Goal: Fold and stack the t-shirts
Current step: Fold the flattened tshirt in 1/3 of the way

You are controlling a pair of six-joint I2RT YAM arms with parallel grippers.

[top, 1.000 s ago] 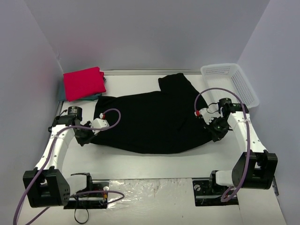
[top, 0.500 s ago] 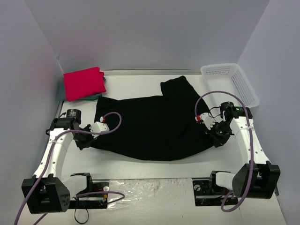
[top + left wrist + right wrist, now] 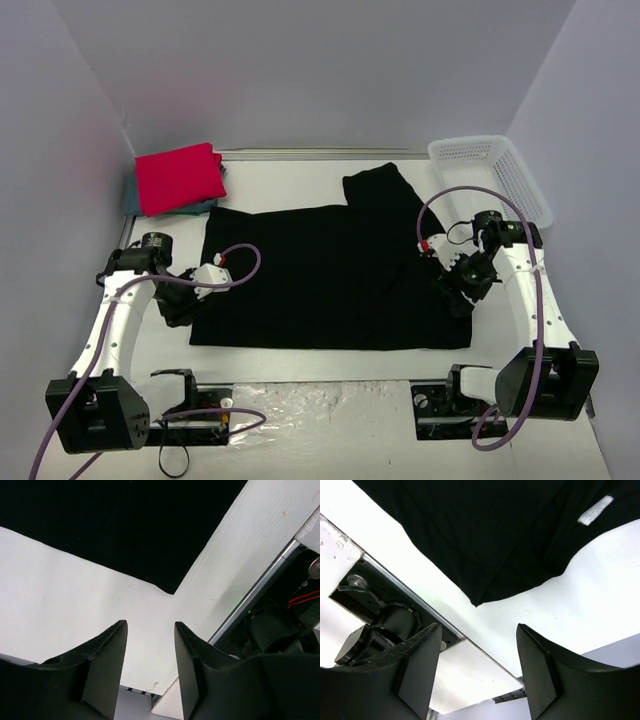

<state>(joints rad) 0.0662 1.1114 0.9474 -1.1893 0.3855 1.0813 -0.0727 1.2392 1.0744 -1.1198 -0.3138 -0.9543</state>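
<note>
Black t-shirt (image 3: 320, 275) has flattened across the white table (image 3: 280, 183).

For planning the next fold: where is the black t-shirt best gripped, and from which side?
At its two near corners, from the near edge. The black t-shirt lies flat, its corners lie bare on the table, and the open left gripper and right gripper each face one.

No readable text, brand, number or sign appears anywhere. A small white tag (image 3: 592, 511) sewn on the black t-shirt (image 3: 485, 525) is too blurred to read.
</note>
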